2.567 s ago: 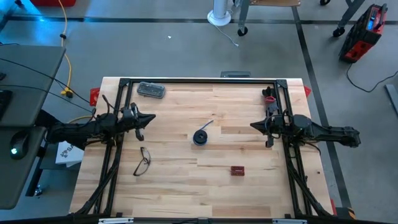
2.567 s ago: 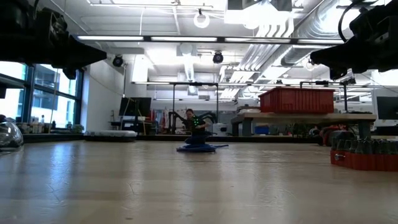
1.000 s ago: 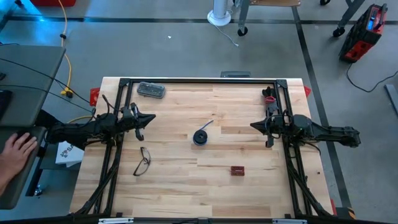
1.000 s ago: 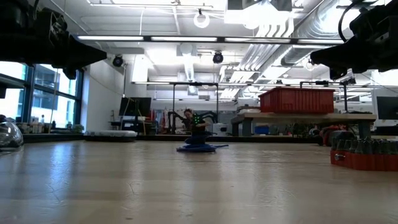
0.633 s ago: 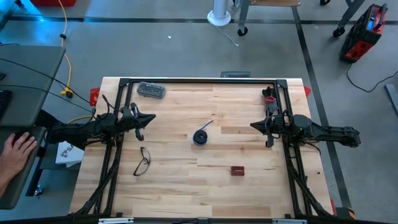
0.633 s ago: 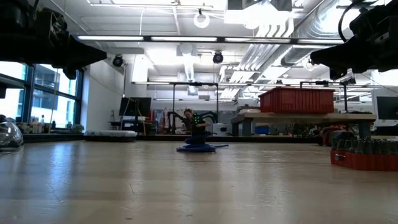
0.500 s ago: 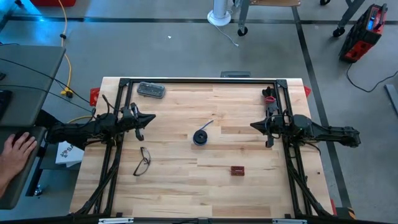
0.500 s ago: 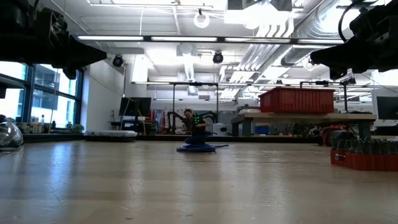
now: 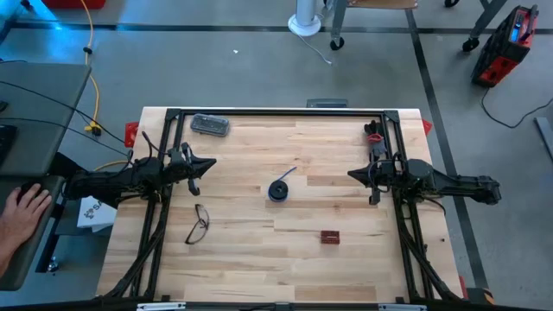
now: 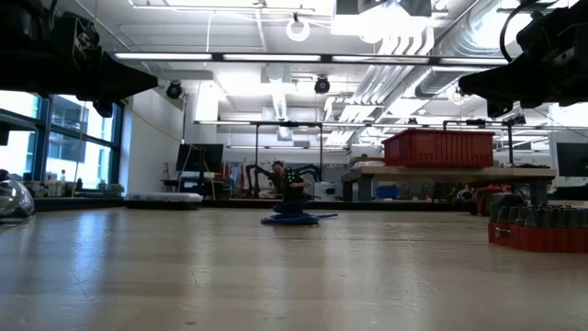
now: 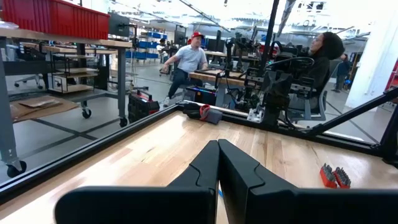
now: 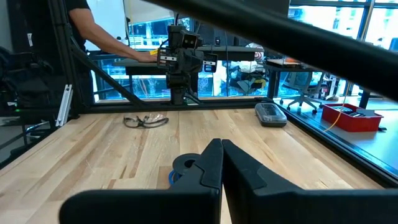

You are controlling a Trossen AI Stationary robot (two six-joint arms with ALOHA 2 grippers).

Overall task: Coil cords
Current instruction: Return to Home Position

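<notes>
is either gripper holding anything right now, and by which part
Nothing is held. The left gripper and right gripper are both shut and empty, and the coiled cord lies untouched between them.

Tabletop (image 9: 259, 259), wood. Grey case (image 9: 210, 125) lies flat by the far-left corner. Glasses (image 9: 198, 225) near the left edge, nearer half. Small red block (image 9: 329, 236) right of centre, toward the near edge, well apart from both. Beyond the left edge: a person's hand (image 9: 19, 212) at a desk (image 9: 43, 112).
</notes>
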